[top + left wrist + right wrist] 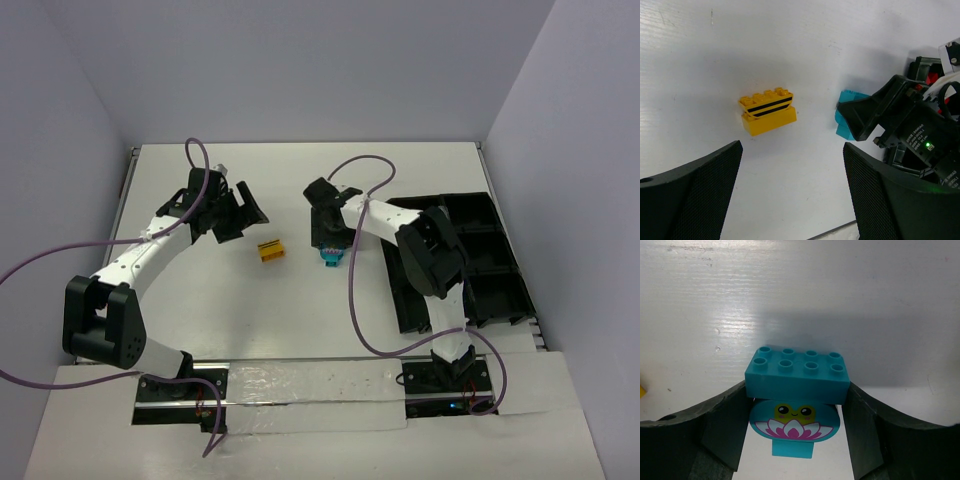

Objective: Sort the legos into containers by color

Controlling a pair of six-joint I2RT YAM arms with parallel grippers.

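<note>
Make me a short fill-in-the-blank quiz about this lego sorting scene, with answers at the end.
The cyan brick between the fingers of the right gripper carries a picture of a ___. The yellow brick bears black ___. The left gripper has its jaws ___. The black tray lies beside the ___ arm. Missing words: frog, stripes, open, right.

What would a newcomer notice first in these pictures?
The cyan brick bearing a smiling frog on a lotus stands out, sitting mid-way across the table between the right gripper's fingers. Just to its left lies a yellow brick with black stripes, ahead of the wide-open left gripper. The black tray of bins sits along the right edge.
</note>
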